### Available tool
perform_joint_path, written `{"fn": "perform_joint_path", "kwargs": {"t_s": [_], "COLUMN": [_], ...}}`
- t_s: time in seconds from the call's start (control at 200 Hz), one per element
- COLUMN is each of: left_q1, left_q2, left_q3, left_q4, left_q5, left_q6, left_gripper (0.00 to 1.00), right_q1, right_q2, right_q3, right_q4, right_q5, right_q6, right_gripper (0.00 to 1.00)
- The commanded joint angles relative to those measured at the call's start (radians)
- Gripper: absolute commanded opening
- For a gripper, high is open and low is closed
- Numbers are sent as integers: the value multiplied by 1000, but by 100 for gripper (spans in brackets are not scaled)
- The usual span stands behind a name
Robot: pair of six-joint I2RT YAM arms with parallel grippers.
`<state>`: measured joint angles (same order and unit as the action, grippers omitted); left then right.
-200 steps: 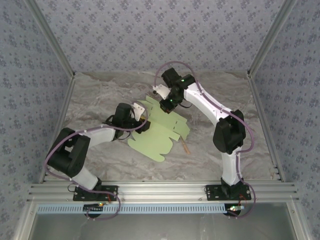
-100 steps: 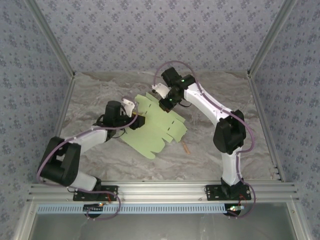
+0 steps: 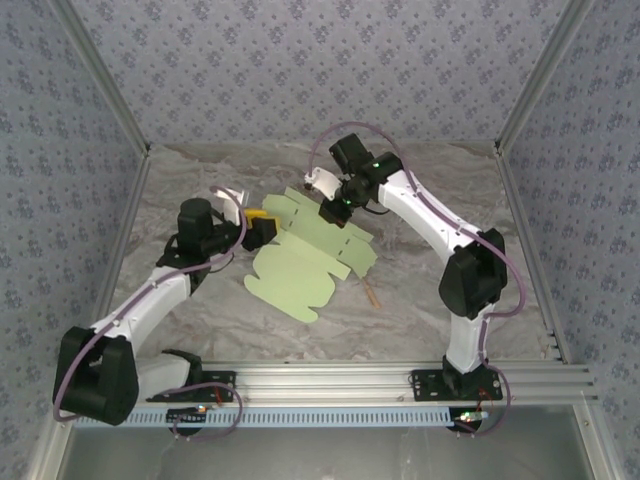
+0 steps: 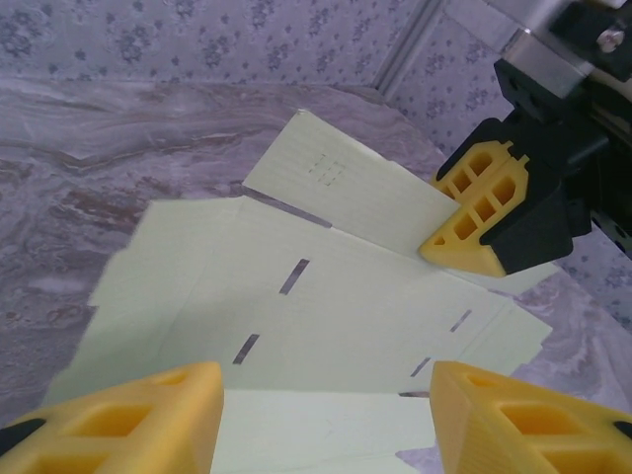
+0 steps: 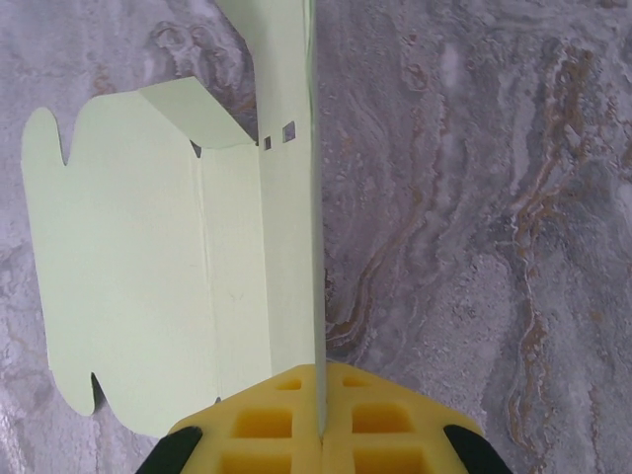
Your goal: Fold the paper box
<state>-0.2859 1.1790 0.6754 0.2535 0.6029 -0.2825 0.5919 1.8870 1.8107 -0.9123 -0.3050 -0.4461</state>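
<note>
A: Where does the paper box [image 5: 148,276] go out of sight?
B: Its raised flap runs off the top edge. Its near end vanishes between the pads of the right hand [image 5: 321,420].
A: The stick [image 3: 372,294]?
B: Too small to tell whether its far end lies under the box.

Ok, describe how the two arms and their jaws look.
The left arm and right arm have white link shells, black joint housings and black bases, with a purple cable looping along each. Small green lights glow on the right arm's wrist. The jaws are yellow blocks with rectangular cut-out cells, on black mounts.
</note>
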Motion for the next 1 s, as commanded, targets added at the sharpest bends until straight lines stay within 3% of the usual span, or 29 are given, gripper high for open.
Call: {"fn": "perform_joint_path", "kwargs": {"t_s": [0.0, 0.175, 0.49, 0.854, 0.994], "left_q1": [11, 20, 65, 28, 15], "left_q2": [32, 128, 215, 267, 260], "left_q3": [66, 169, 274, 350, 349], "left_q4": [18, 7, -82, -141, -145], "left_q5": [102, 219, 242, 353, 370], "left_q6": [-10, -23, -7, 69, 76], "left_gripper": [58, 59, 62, 64, 60], "right_q1": [5, 5, 5, 23, 20], "right_q2": [-40, -50, -54, -33, -25], "right_q3": [-11, -21, -16, 1, 6], "right_q4": [-10, -9, -31, -35, -31], "right_q5": [-75, -108, -130, -140, -121], "right_q6": [-74, -98, -112, -106, -78], "right_gripper": [0, 0, 0, 0, 0]}}
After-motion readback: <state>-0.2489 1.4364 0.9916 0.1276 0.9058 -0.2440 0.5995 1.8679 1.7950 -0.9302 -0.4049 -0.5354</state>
